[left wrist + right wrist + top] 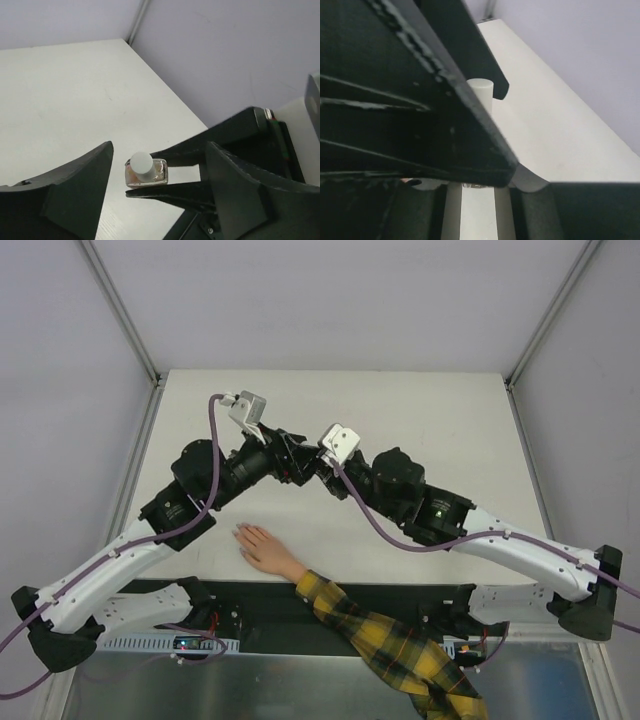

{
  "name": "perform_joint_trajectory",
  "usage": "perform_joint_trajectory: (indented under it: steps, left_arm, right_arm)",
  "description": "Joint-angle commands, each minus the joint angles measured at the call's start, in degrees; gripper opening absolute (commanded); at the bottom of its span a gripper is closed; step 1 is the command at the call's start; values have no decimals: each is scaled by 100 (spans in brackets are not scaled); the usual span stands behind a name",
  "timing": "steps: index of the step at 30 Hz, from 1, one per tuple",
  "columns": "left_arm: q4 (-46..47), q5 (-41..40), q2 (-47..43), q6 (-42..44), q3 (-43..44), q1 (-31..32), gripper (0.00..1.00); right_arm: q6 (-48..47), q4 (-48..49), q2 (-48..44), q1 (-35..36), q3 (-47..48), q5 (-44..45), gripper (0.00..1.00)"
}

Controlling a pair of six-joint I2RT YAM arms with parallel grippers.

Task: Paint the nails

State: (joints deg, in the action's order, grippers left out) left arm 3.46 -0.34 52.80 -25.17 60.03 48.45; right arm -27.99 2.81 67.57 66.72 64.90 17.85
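Observation:
A small glass nail polish bottle with a white cap is held off the table between the thin black fingers of my right gripper. My left gripper is open, its jaws wide on either side of the cap, not touching it. In the right wrist view the cap stands behind a left finger that crosses the frame, and my right gripper is shut on the bottle. The mannequin hand lies flat near the front edge, its nails pointing up-left.
The plaid sleeve runs off the table's front edge to the lower right. Both arms meet above the middle of the white table. Grey walls close in the back and sides.

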Motion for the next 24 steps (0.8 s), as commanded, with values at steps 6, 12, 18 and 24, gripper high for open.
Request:
perform_joint_trajectory:
  steps: [6,12,18,24]
  left_arm:
    - [-84,1298,-718,-76,27,-28,83]
    - [979,2641,-832,-304,-421,-327,82]
    - [1595,3075,-490,-594,-299,-441,73]
    - [2079,3198,-393,-753,-352,-441,48]
  right_arm:
    - [1064,-1099,-587,-1300,594,-4963,0]
    - [2341,114,-658,-2031,330,-6723,0]
    - [2773,642,-570,-2058,330,-7199,1]
    - [2912,686,-622,-2102,277,-7172,0]
